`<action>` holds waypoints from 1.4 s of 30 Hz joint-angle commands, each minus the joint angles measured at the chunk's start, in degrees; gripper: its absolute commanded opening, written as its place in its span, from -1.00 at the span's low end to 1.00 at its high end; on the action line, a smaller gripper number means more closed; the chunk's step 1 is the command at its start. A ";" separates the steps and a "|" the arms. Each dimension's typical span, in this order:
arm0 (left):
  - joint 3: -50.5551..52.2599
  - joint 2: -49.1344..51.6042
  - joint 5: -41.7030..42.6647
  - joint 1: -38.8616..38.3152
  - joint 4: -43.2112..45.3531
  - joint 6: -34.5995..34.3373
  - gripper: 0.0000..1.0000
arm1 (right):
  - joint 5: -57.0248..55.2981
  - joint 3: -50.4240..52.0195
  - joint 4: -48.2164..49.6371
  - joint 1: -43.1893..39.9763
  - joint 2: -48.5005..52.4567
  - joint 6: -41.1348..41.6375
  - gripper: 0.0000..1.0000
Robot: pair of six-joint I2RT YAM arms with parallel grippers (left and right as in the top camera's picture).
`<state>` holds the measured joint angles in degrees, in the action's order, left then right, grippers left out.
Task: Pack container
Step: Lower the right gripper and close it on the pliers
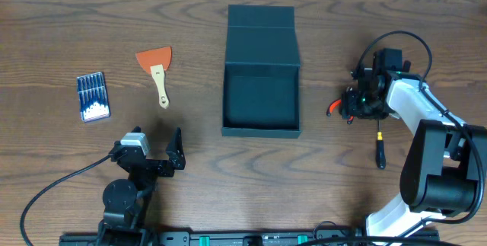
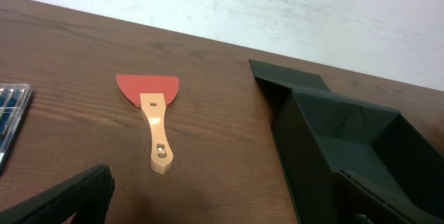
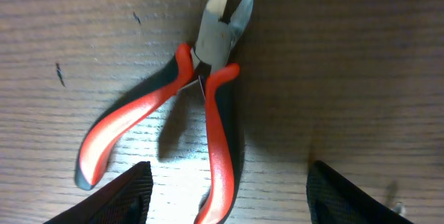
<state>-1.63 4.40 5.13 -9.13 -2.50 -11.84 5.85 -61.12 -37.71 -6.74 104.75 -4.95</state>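
Container (image 1: 261,130): lid flap folded back, dark interior showing.
Blue case (image 1: 93,97): white-tipped bits inside.
Left gripper (image 1: 179,151): spread.
Right gripper (image 3: 229,193): spread above red-handled pliers (image 3: 220,37).

Colours we find on the table

We see a brown table (image 1: 61,33) with streaky wood grain, a matte teal-black box (image 1: 261,39), and a scraper (image 1: 156,62) with an orange-red blade and pale tan handle. The case (image 1: 93,97) is blue with white-tipped bits. The pliers (image 3: 215,40) have red-and-black grips and a silvery head. The screwdriver (image 1: 380,151) is mostly black with some yellow.
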 commanded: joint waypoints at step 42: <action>0.55 0.07 0.20 -0.17 -1.53 -0.09 0.97 | 0.44 3.93 2.14 0.50 0.39 2.10 -0.97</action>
<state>-1.63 4.40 5.13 -9.13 -2.48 -11.84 5.19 -58.85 -34.98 -6.66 103.88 -3.16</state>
